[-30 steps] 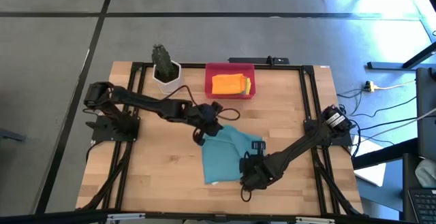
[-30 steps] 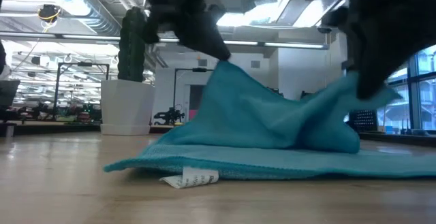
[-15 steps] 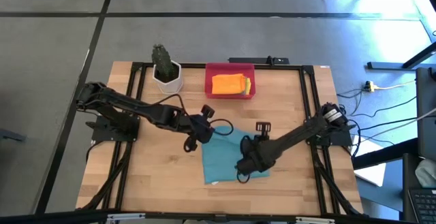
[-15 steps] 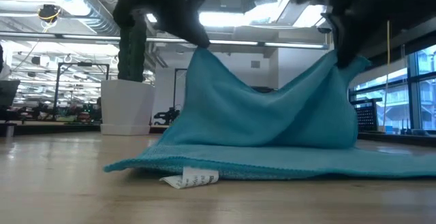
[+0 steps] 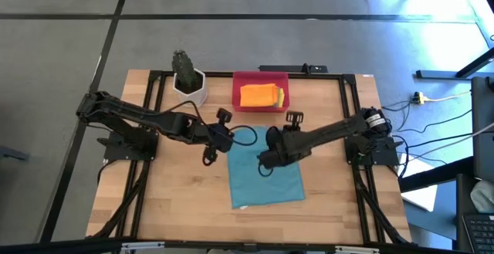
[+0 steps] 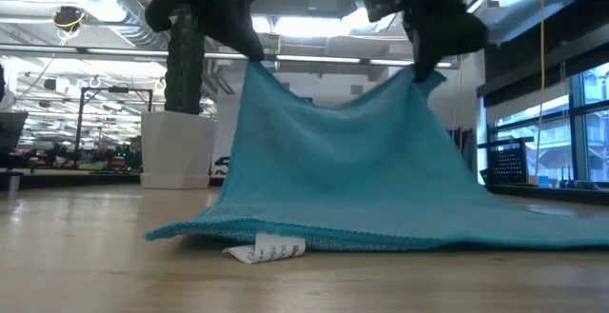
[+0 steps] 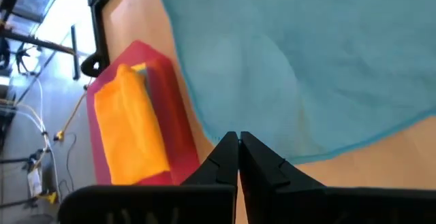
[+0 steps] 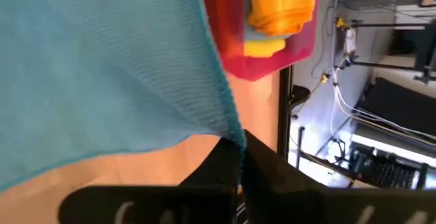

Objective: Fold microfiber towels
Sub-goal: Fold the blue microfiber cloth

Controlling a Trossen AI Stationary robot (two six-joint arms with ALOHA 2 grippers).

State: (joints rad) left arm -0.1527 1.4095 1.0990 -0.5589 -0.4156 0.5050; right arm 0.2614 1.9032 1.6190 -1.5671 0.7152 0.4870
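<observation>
Fingers of both the left gripper (image 5: 218,136) and right gripper (image 5: 272,150) pinch corners of a soft teal-blue microfiber towel (image 5: 266,179), raised mid-table; folded orange (image 5: 257,96) and apparently yellow cloths (image 5: 280,96) sit in the rigid red tray (image 5: 261,77) at the far edge.

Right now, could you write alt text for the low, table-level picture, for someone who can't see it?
Two dark robot grippers, the left gripper and the right gripper, each pinch a top corner of a teal towel, lifting it like a tent while its lower edge lies on the wooden table. A white planter stands behind.
</observation>
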